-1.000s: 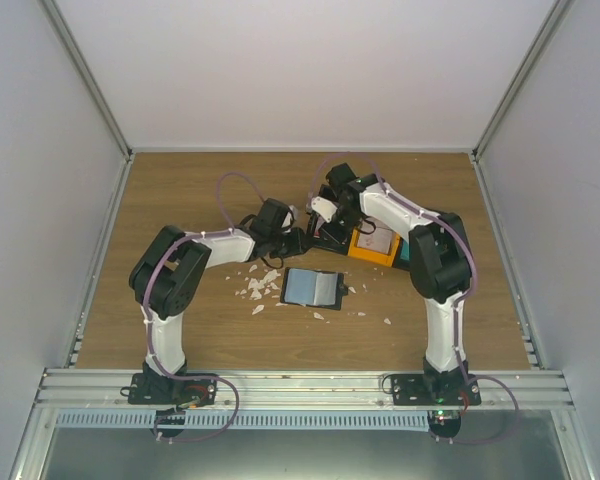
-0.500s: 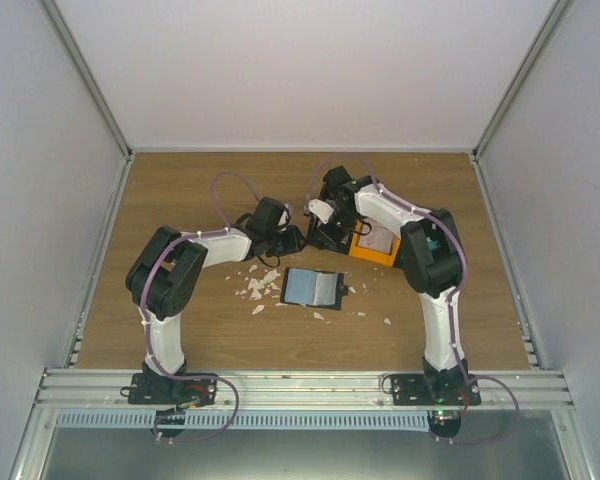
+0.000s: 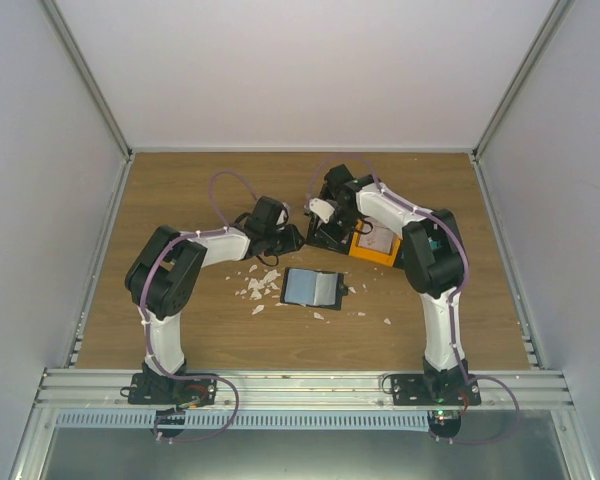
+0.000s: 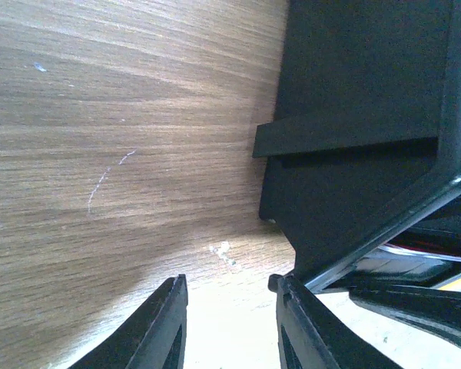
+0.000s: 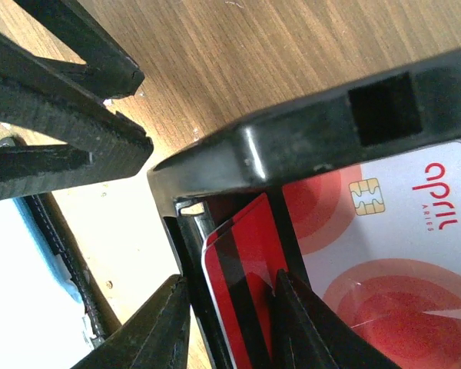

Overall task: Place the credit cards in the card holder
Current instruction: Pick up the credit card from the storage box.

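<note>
**My right gripper (image 5: 230,296) at a corner of the black bin (image 5: 292,131), card edge between its fingers**

My right fingers stood a narrow way apart, straddling the bin's corner wall and the edge of a red-and-white card (image 5: 242,261) inside it. I could not tell whether they pinched that card. A second card (image 5: 384,246), also red and white, lay flat in the bin just past the first. My left gripper (image 4: 229,286) hung just outside the bin's left corner, partly open and holding nothing, with bare table (image 4: 100,154) between its fingers. The card holder (image 3: 313,288) lay open on the table on the near side of the bin, apart from both grippers, with white crumbs (image 3: 255,285) beside it.
</note>
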